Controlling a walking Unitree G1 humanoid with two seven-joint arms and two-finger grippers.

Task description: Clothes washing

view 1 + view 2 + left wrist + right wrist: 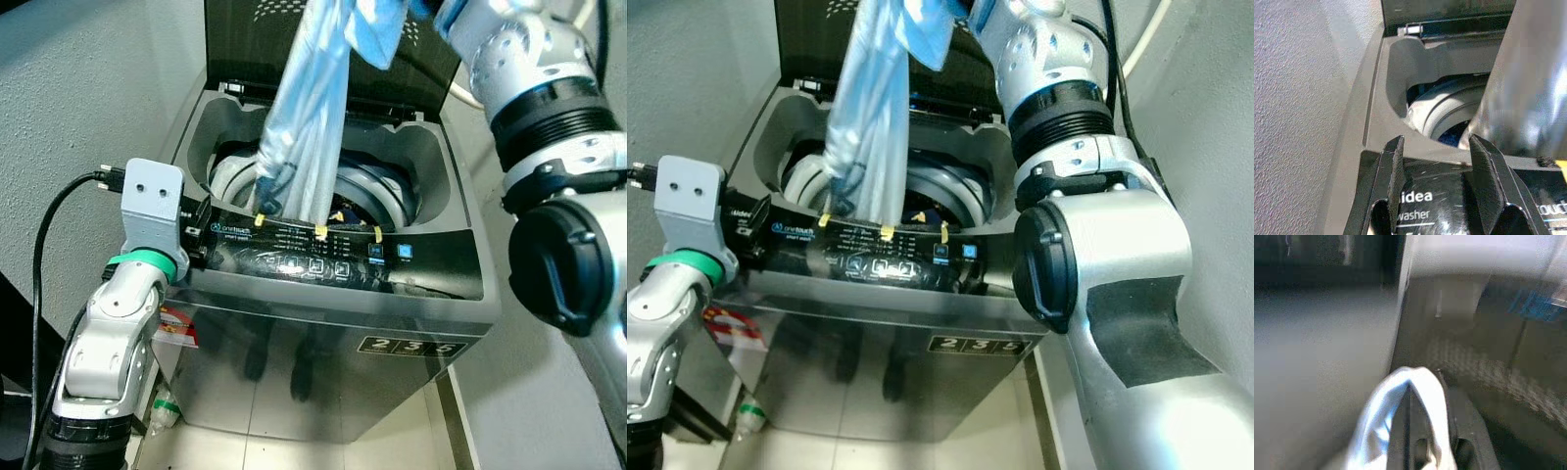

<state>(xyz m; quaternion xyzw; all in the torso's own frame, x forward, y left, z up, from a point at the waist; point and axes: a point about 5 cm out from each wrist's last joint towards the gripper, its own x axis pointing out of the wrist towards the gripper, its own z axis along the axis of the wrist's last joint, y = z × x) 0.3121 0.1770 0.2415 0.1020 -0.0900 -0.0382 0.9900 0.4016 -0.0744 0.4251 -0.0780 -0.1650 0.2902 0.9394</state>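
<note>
A top-loading grey washing machine (323,323) stands with its lid (245,39) raised. A long light blue garment (309,117) hangs down into the drum (377,191), its lower end behind the control panel (333,257). My right arm (529,69) reaches over the top of the machine, and the right gripper (1418,431) is shut on the light blue garment (1400,406), holding it from above. My left gripper (1435,166) is open at the machine's front left corner, its fingers (1393,166) over the panel's printed edge, with nothing between them.
A textured grey wall (78,88) runs close along the machine's left side. A black cable (49,235) loops from my left wrist. Pale floor tiles (323,450) lie in front of the machine, with a small bottle (165,411) beside its base.
</note>
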